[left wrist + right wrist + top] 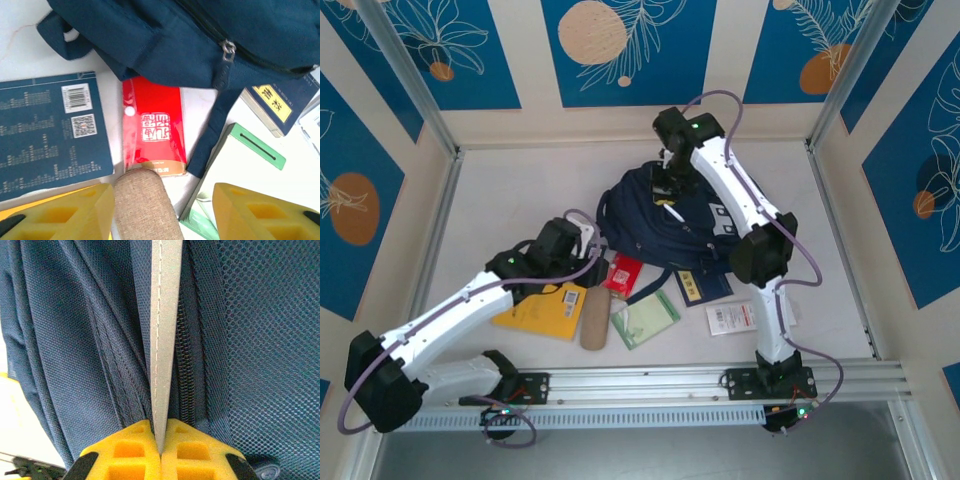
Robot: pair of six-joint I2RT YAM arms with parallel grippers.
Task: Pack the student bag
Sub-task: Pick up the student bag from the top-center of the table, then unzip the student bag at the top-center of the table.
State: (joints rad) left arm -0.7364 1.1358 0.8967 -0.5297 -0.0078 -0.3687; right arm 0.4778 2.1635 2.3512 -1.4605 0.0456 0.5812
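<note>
The student bag (665, 215) lies at the far middle of the surface (520, 190). The right fingers (130, 452) are pressed together on its grey strip (162, 340) (just beside the zipper (187, 365)). The left fingers (75, 210) stand wide and hold nothing, with a tan fabric roll (145, 200) between them.

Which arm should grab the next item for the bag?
Left. The left gripper is open right above the tan pouch, beside the red envelope. The right gripper is shut on the student bag's grey strip, so it looks busy holding the bag.
</note>
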